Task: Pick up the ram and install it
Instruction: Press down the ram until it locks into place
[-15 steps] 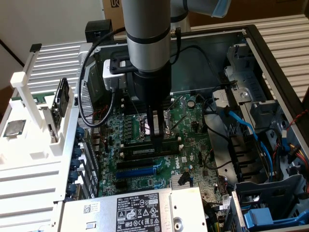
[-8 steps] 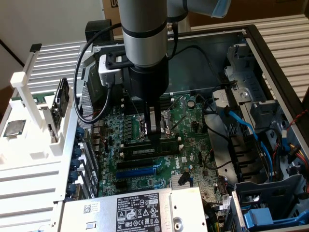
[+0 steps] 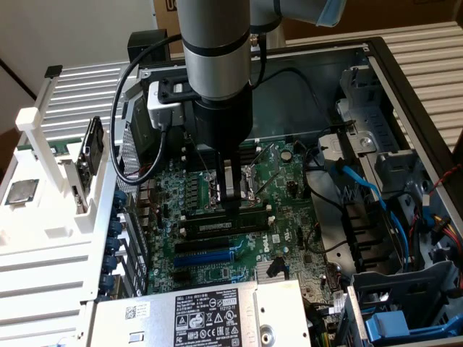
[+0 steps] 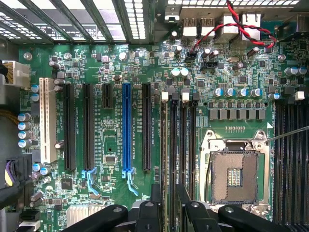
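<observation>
The ram [image 3: 217,225] is a long dark-green stick with a pale label. It stands on edge in one of the black memory slots on the motherboard [image 3: 282,181]. My gripper [image 3: 231,206] hangs straight down over its middle, fingers apart. In the wrist view the ram [image 4: 172,159] runs edge-on between the two black fingertips [image 4: 155,195] of the gripper [image 4: 168,197]. The jaws straddle it with a gap on each side and hold nothing.
The empty processor socket [image 4: 235,176] lies just beside the memory slots. A blue expansion slot [image 4: 126,130] and black ones sit on the other side. In the exterior view, a labelled power supply [image 3: 210,314] is in front, blue cables [image 3: 362,188] on the right, and a white rack [image 3: 43,144] with a silver chip [image 3: 22,191] on the left.
</observation>
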You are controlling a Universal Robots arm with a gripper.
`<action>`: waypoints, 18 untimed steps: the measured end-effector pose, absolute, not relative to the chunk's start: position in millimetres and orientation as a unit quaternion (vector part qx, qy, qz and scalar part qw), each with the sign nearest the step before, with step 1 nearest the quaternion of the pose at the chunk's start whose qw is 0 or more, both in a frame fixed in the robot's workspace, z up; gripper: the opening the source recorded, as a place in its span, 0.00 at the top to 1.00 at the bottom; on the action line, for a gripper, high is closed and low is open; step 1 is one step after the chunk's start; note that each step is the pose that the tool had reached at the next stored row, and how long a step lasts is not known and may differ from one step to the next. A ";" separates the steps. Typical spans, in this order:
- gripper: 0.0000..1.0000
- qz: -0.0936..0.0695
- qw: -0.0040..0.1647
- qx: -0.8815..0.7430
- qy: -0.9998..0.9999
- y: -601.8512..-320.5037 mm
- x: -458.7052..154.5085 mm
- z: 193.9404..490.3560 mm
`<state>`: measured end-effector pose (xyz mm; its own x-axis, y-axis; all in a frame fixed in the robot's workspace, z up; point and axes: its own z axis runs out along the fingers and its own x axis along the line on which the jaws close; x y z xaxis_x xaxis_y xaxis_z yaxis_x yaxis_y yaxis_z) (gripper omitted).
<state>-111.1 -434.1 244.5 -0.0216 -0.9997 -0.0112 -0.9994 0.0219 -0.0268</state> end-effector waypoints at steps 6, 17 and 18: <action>0.73 -0.006 0.013 -0.699 0.715 -434.1 -111.1 244.5; 0.90 -0.006 0.013 -0.699 0.715 -434.1 -111.1 244.6; 0.90 -0.006 0.013 -0.699 0.715 -434.1 -111.6 244.5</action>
